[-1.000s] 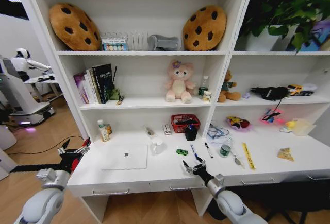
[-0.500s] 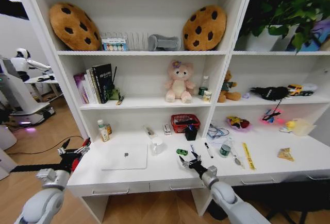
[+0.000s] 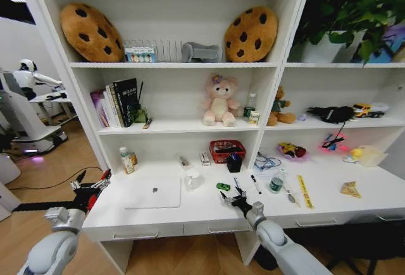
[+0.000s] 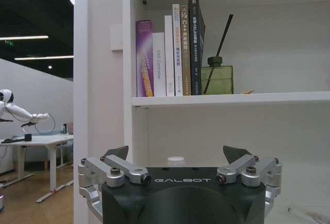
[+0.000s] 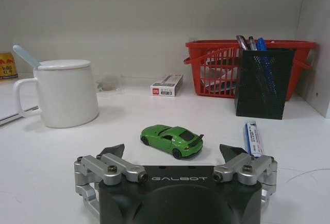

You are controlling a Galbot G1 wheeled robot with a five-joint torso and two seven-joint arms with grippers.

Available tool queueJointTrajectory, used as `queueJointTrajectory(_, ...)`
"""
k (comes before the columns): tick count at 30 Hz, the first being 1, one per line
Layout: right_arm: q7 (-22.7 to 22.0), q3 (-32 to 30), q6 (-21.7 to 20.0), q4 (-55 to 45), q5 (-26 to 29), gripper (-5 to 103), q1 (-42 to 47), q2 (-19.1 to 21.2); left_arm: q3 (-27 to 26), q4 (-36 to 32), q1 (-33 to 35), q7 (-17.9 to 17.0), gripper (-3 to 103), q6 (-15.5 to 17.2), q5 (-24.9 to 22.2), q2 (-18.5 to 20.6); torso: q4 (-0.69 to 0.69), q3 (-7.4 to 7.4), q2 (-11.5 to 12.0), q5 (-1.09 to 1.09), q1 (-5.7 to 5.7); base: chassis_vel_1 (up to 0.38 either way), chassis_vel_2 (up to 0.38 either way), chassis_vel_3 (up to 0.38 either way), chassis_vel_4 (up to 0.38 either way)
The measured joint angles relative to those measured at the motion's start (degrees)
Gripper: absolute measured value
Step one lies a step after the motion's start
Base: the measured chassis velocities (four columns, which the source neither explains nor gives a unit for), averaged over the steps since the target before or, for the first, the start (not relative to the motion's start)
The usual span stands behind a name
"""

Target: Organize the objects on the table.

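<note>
Hovering my right gripper, fingers spread wide, with the green toy car at its 12 o'clock on the table; it looks light, hard and roll-prone, so I judge pinching its flanks safest.

Pale grey rounded arms end in black GALBOT-marked grippers with screwed silver linkages.
</note>
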State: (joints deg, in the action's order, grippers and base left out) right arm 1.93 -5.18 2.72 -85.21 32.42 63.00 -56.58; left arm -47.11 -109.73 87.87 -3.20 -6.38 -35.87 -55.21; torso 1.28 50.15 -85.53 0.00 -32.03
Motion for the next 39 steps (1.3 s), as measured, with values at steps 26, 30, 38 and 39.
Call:
queueJointTrajectory(26,-1.3,3.6,-2.0,2.7,-0.6,93,-4.1,-1.5,0.0,0.0,0.0,0.0,100,0.0,0.0,0.0,0.0,0.0,0.0,0.0,0.0,0.0,0.0,0.0,0.0)
queueJointTrajectory(30,-1.3,3.7,-2.0,2.8,-0.7,82,-4.2,-1.6,0.0,0.0,0.0,0.0,100,0.0,0.0,0.0,0.0,0.0,0.0,0.0,0.0,0.0,0.0,0.0,0.0)
queueJointTrajectory(38,-1.3,3.4,-2.0,1.9,-0.8,49,-3.8,-1.2,0.0,0.0,0.0,0.0,100,0.0,0.0,0.0,0.0,0.0,0.0,0.0,0.0,0.0,0.0,0.0,0.0)
queueJointTrajectory(39,-1.3,3.4,-2.0,1.9,-0.8,49,-3.8,-1.2,0.0,0.0,0.0,0.0,100,0.0,0.0,0.0,0.0,0.0,0.0,0.0,0.0,0.0,0.0,0.0,0.0)
